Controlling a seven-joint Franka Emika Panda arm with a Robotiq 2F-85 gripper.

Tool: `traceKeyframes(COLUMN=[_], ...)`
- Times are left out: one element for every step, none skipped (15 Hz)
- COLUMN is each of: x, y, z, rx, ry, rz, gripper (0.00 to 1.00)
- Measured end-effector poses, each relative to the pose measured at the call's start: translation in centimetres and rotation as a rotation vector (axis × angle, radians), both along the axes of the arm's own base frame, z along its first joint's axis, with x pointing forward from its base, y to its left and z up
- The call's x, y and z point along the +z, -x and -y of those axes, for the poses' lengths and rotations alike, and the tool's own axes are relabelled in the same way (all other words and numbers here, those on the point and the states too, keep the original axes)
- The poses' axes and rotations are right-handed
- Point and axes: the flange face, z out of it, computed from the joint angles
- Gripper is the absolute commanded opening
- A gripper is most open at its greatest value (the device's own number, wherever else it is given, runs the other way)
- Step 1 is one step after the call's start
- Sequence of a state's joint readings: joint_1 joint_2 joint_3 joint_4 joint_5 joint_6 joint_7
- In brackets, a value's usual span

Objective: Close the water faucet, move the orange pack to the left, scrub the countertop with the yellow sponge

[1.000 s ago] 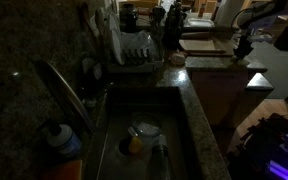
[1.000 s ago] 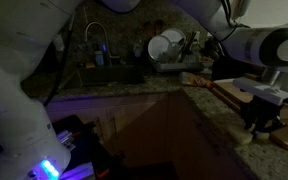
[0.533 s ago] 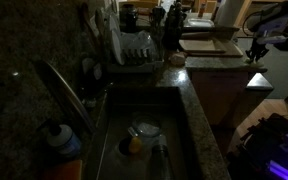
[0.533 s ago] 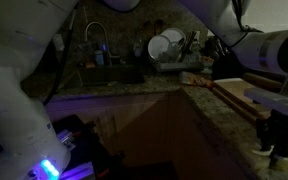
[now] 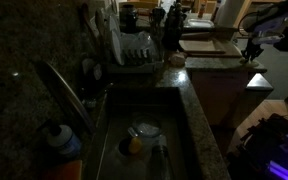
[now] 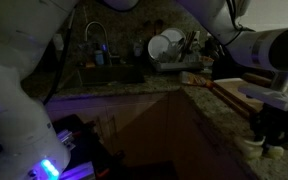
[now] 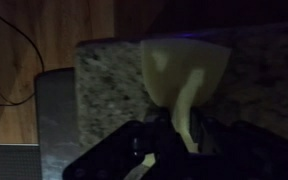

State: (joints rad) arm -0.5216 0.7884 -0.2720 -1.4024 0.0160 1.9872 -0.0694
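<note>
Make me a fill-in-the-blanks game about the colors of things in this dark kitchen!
1. The tool holds a pale ___ sponge.
2. The bottle near the faucet has a ___ cap.
3. A ___ dish lies in the sink.
Missing words: yellow, black, clear.

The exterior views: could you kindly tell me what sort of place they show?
Probably a home kitchen: a sink with a long faucet, a rack of plates, and a stone countertop.
</note>
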Motion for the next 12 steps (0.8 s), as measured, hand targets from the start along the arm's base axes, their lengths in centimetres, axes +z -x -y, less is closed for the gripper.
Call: traceKeyframes(x=[0.1,0.1,0.2,0.2,0.2,0.2,0.2,0.2,0.2,0.2,0.2,0.2], y=[-1.6,-3.3,-4.8,-6.3,-7.6,-8.7,-9.7,-10.7,-11.5,-12.2,-12.9,-13.7], z=[-1.5,-3.3,-5.1,-6.9,-8.6,-10.3,-11.9,-13.6,-15.1,-16.5,-18.0,-19.6], rx=[0.026,0.052,0.083,0.118,0.156,0.198,0.243,0.296,0.348,0.403,0.457,0.517], ry=[-0.031,-0.063,-0.094,-0.124,-0.155,-0.184,-0.209,-0.229,-0.243,-0.254,-0.262,-0.266], rz=[0.033,0.065,0.094,0.119,0.142,0.162,0.177,0.187,0.192,0.194,0.195,0.192], gripper=[0.06,0.06,0.06,0.06,0.06,0.06,0.06,0.06,0.06,0.06,0.06,0.06])
